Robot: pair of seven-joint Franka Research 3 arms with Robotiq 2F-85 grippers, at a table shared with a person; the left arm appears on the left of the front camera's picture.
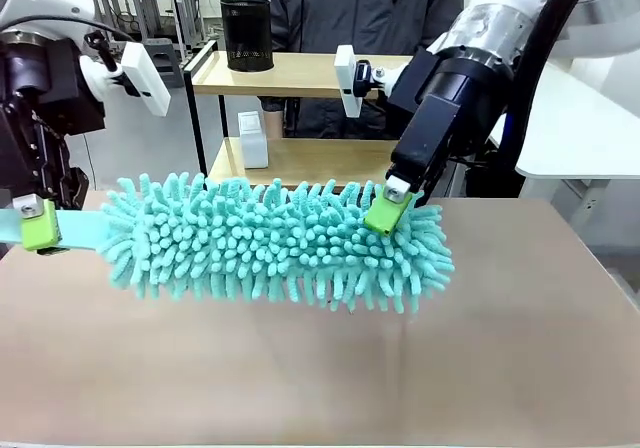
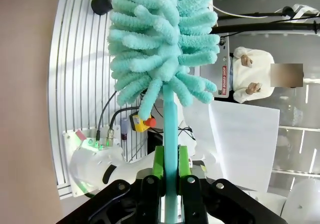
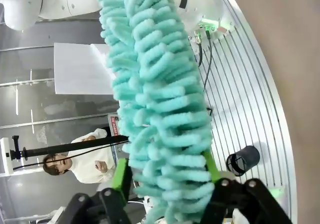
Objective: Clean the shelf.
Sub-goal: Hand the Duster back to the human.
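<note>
1. My left tool [image 1: 42, 230] is clenched on the teal duster's flat handle [image 2: 170, 149].
2. The duster [image 1: 275, 243] hangs level above the brown surface [image 1: 320, 378].
3. My right tool [image 1: 392, 208] grips its far end.
4. The shelf [image 1: 300, 118] stands behind, near the person [image 1: 355, 8].

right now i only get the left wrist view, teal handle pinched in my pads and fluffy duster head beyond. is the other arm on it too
Observer: Yes. In the front view the right end effector is at the far end of the duster.
Operator: closed on it or just near
Observer: The right wrist view shows its green pads on either side of the duster's teal strands, squeezing them.
Operator: where's the shelf
Observer: Behind the duster, across the table; the shelf has a black mesh cup on its top board.
</note>
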